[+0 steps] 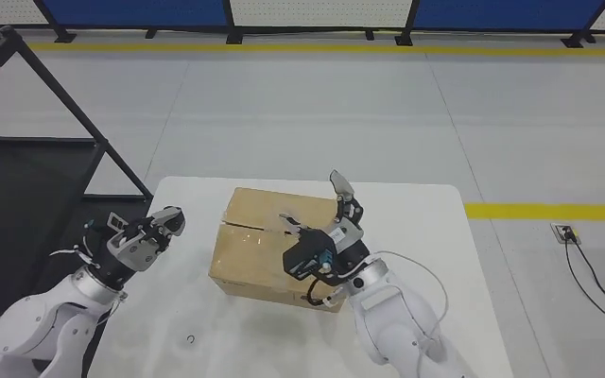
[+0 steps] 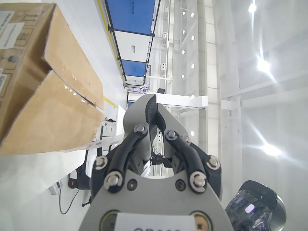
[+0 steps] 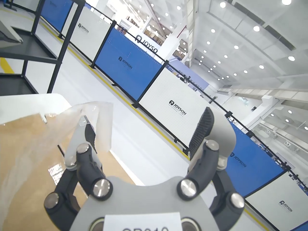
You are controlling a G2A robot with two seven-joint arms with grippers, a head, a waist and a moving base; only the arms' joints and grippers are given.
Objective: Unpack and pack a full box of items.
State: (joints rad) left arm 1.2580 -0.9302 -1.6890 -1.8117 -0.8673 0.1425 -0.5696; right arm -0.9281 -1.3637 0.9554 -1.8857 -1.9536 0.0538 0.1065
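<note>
Top view: box mid-table, right gripper spread above it

The cardboard box (image 1: 250, 250) is seen at the middle of the white table (image 1: 189, 283), flaps down. The right gripper (image 1: 312, 201) is held over the box top, its fingers spread wide. A strip of clear tape (image 3: 103, 126) is draped over one finger (image 3: 87, 133), seemingly stuck there. The left gripper (image 1: 175, 222) is held beside the box, apart from it, fingers pressed together on nothing.

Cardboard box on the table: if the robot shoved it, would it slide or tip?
Probably slides: the cardboard box sits low and wide on the smooth white table. Likely fairly stiff, since its top flaps lie shut. Weight cannot be judged.
</note>
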